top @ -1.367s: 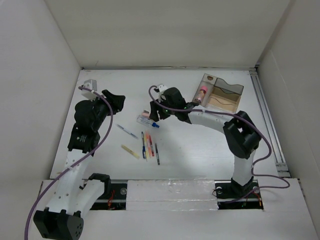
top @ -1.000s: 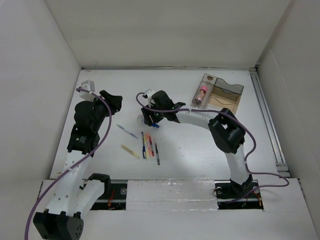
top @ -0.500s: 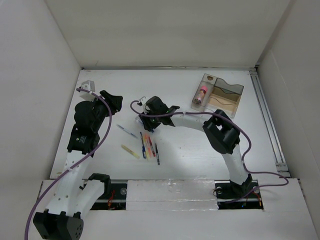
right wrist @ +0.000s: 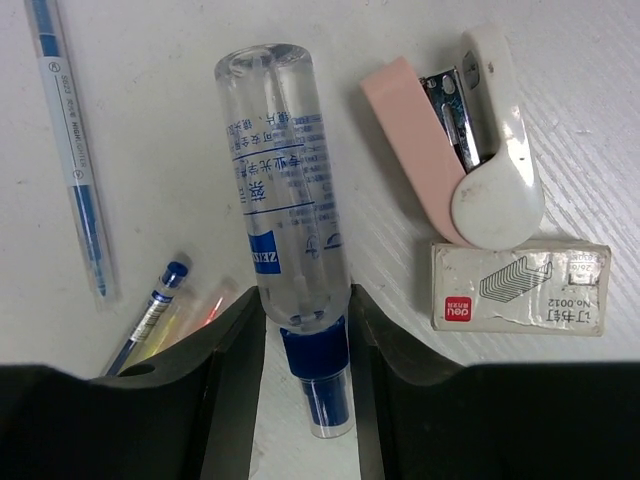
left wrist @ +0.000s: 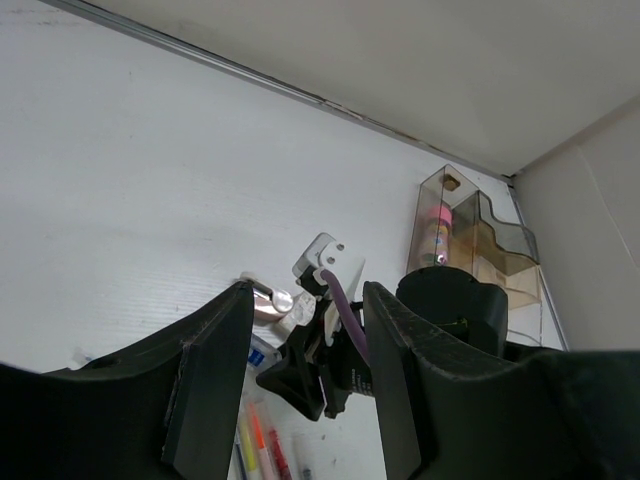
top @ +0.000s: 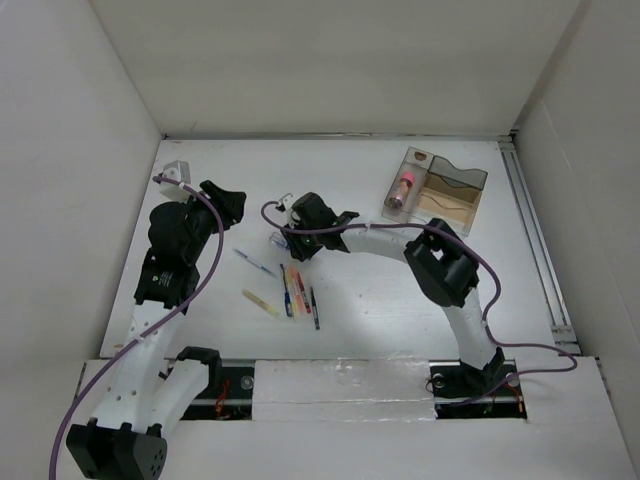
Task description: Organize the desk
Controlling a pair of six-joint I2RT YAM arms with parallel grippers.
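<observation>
The desk (top: 380,290) is a white tabletop. A clear spray bottle with a blue collar (right wrist: 285,200) lies flat on it. My right gripper (right wrist: 306,300) is lowered over the bottle's neck end, both fingers pressed against its sides. From above, that gripper (top: 290,240) covers most of the bottle. A pink and white stapler (right wrist: 470,160) and a box of staples (right wrist: 520,287) lie just beside the bottle. My left gripper (top: 222,200) hangs open over the desk's left part, nothing between its fingers (left wrist: 215,380).
Several pens and highlighters (top: 295,295) lie in a row near the desk's middle, one blue pen (right wrist: 70,150) apart. A clear compartment tray (top: 440,185) holding a pink item stands at the back right. A metal rail (top: 535,240) runs along the right edge.
My right arm has swung left and down onto the spray bottle, and its jaws have narrowed around it. The left arm has not moved.
</observation>
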